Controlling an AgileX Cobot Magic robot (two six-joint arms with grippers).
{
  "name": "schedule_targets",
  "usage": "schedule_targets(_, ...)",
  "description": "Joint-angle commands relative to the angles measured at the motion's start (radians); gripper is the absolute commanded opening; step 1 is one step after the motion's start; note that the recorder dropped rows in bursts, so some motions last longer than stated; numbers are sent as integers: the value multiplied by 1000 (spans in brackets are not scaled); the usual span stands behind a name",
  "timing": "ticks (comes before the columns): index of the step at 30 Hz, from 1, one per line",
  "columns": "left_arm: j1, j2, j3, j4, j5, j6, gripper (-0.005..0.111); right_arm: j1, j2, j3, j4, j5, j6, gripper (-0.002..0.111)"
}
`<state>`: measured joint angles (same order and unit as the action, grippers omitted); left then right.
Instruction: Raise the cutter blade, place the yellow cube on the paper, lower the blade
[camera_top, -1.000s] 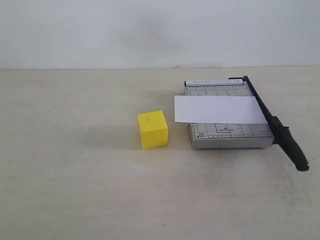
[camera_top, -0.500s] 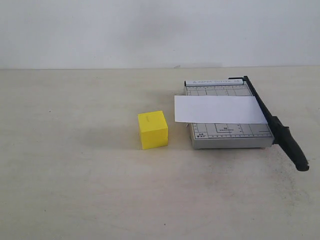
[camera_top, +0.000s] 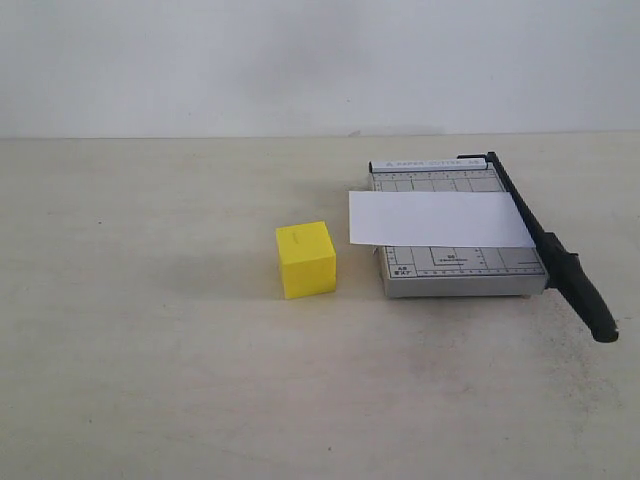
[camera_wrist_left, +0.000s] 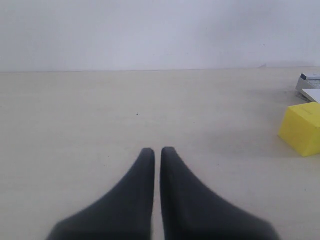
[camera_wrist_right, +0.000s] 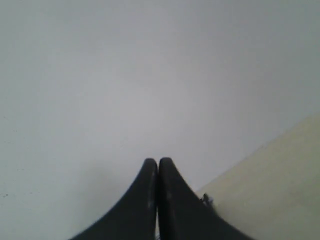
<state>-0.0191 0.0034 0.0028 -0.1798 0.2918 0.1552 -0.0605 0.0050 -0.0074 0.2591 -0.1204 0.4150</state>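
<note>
The yellow cube (camera_top: 306, 259) rests on the table just left of the grey cutter base (camera_top: 455, 266). A white paper (camera_top: 438, 218) lies across the base, its left end hanging past the edge. The cutter blade (camera_top: 545, 245) lies lowered along the base's right side, with its thick handle (camera_top: 590, 299) sticking out toward the front. Neither gripper shows in the exterior view. My left gripper (camera_wrist_left: 157, 152) is shut with nothing in it, low over bare table, and the yellow cube (camera_wrist_left: 302, 128) sits off to one side of it. My right gripper (camera_wrist_right: 158, 162) is shut, empty, facing the wall.
A pale wall (camera_top: 320, 60) rises behind the table's far edge. The cutter's corner (camera_wrist_left: 311, 85) shows at the rim of the left wrist view. A small metal part (camera_wrist_right: 206, 200) peeks beside the right fingers.
</note>
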Motion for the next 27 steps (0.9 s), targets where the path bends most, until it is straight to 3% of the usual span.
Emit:
schedule_targets(1,-2,-3,-3,-6,-9,-8,5,-8,72,-40,-5,53,187,0)
schedule_targets(4,-2,-3,-3,-6,-9,-8,5,-8,309,-51,-155,-68,161,0)
schedule_targets(9,-2,-3,-3,-6,-9,-8,5,-8,848,-212,-713,-82,159,0)
schedule_targets(14,-2,-3,-3,-6,-9,-8,5,-8,1126,-390,-814,-77,185,3)
schedule_targets(17,-2,-3,-3,-6,-9,-8,5,-8,1191,-442,-831,-50,185,21)
schedule_targets(20,-2,-3,-3,-6,-9,-8,5,-8,1202,-460,-896,-23,185,56)
schedule_targets(22,-2,-3,-3,-6,-9,-8,5,-8,1210,-460,-893,-23,234,72)
schedule_targets(27,-2,-3,-3,-6,-9,-8,5,-8,1288,-458,-900,-27,349,66)
